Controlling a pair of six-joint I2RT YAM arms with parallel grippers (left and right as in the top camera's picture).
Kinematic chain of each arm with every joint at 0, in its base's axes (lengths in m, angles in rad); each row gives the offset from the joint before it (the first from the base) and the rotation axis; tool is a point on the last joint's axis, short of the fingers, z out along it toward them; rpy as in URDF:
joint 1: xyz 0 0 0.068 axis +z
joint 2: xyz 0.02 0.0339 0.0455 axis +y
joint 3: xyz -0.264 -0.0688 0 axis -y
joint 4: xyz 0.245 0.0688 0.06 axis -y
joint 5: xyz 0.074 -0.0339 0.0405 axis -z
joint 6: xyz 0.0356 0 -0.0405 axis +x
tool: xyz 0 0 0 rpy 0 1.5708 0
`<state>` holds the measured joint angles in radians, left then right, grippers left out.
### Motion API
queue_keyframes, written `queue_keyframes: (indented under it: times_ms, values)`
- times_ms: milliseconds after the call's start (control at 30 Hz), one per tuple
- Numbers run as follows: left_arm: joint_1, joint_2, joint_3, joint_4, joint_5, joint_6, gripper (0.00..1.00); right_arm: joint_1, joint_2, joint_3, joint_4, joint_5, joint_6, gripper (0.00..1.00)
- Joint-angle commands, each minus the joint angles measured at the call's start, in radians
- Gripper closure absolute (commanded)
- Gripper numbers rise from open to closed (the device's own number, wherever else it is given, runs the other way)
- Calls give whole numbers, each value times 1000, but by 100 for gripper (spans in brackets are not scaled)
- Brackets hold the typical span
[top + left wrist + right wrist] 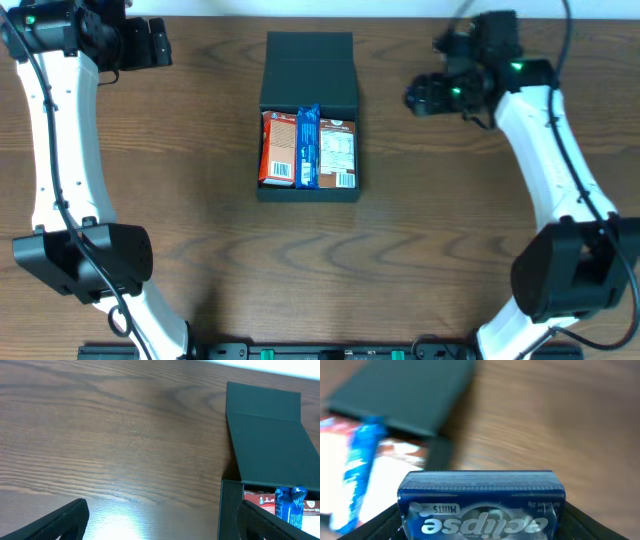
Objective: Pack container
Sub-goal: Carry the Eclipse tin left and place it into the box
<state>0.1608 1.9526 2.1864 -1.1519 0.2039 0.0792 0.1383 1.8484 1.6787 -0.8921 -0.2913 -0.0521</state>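
Matte green-black cardboard: the container [308, 194] sits mid-table with its mouth facing up. Its long axis runs from the near edge of the table to the far edge. The flap lid [310, 62] is hinged on the far side and thrown back flat, pointing away from the arm bases.

Inside, three packs stand side by side:
- an orange-red carton [278, 148] on the left
- a blue packet [308, 147] in the middle
- a brown-and-white carton [338, 152] on the right

Surface is a dark brown wood-grain table [200, 230]. A pale strip [400, 8] runs beyond its far edge. Nothing more of the room shows.

The right gripper [425, 97] hangs to the right of the lid, near it but apart. Its fingers are clamped on a blue mints tin [481, 502], held flat with the printed face toward the wrist camera. In that view the container is a blur, up and to the left of the tin, not touching.

The left gripper [155, 45] is by the far left corner, well apart from the container, with its jaws spread wide and nothing between them. The left wrist view shows the container at its right edge.
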Motion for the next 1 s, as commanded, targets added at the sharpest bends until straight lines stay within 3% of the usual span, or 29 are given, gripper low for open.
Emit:
queue_keyframes:
  times_ms: [0, 467, 800, 967]
  values:
    - [2, 11, 0, -3, 7, 3, 5, 83, 3, 53, -38, -88, -198, 60]
    - [2, 11, 0, -24, 7, 3, 5, 338, 18, 75, -163, -23, -761, 55]
    - [2, 11, 0, -74, 3, 3, 5, 342, 189, 75, -175, 55, -882, 55]
    - [2, 11, 0, -79, 3, 3, 5, 340, 203, 75, -194, 56, -908, 48]
